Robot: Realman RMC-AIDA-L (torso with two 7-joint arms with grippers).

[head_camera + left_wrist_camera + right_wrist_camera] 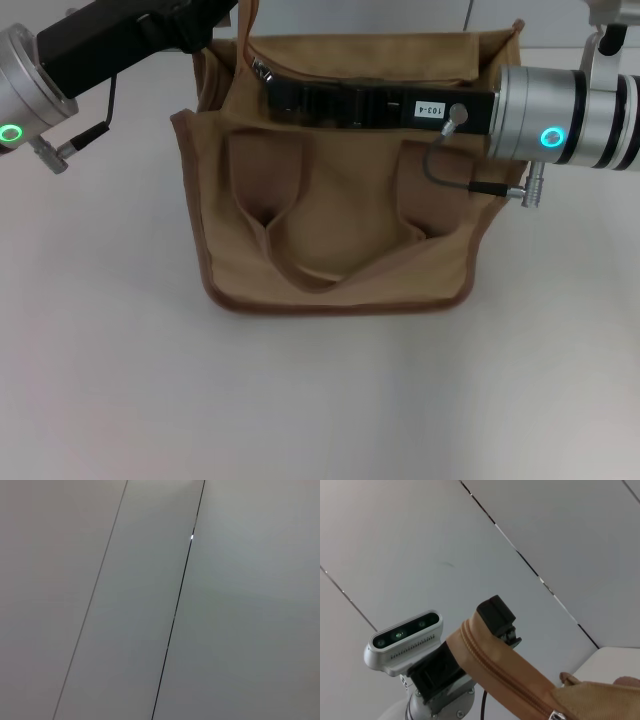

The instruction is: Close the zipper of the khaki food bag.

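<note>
Left tool point(500, 622) grips bag point(340, 250) edge — taut.

Bright, even overhead light — the white table point(320, 400) nearly washes out, with only a faint shadow beneath the khaki food bag point(340, 230). The left wrist view is flat and soft — hardly any contrast.

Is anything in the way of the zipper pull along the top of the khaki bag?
Only my right gripper, lying across the bag's top beside the pull. From the right wrist, the tan zipper line runs bare from the small silver metal pull tab to the khaki canvas bag's end at the left tool.
</note>
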